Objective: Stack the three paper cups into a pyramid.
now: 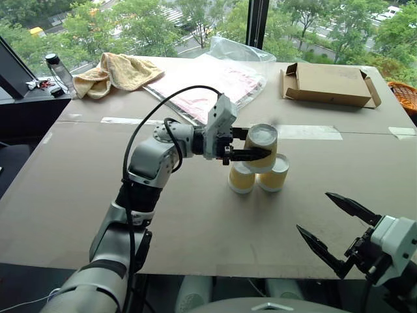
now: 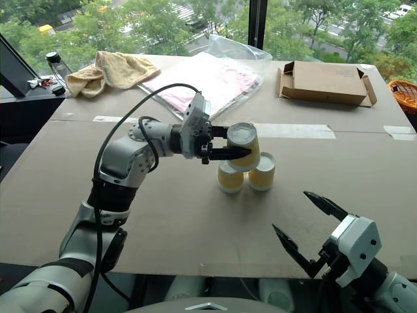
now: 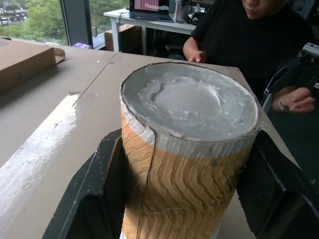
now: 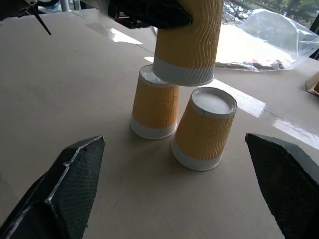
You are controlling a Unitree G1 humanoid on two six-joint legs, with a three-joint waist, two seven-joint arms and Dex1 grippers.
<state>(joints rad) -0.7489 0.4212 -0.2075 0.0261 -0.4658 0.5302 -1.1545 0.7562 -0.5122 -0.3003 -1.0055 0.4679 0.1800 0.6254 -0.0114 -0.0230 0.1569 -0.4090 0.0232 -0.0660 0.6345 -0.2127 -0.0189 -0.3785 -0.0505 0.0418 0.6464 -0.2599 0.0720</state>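
Note:
Two paper cups stand upside down side by side on the brown table (image 1: 98, 195), with a narrow gap between them. My left gripper (image 1: 258, 145) is shut on the third paper cup (image 1: 262, 140), also upside down with its white base up. It holds this cup level, just over the other two and a little towards the left one. I cannot tell whether its rim touches them. The right wrist view shows the held cup (image 4: 187, 42) above the pair (image 4: 153, 107). My right gripper (image 1: 315, 212) stands open near the table's front right edge, with nothing between its fingers.
At the back of the table lie a flat cardboard box (image 1: 329, 83), a clear plastic bag with pink contents (image 1: 215, 81), a yellow towel (image 1: 114, 73) and a bottle (image 1: 60, 70). An orange basket (image 1: 405, 94) sits far right. A person in black (image 3: 259, 35) sits beyond the table's right side.

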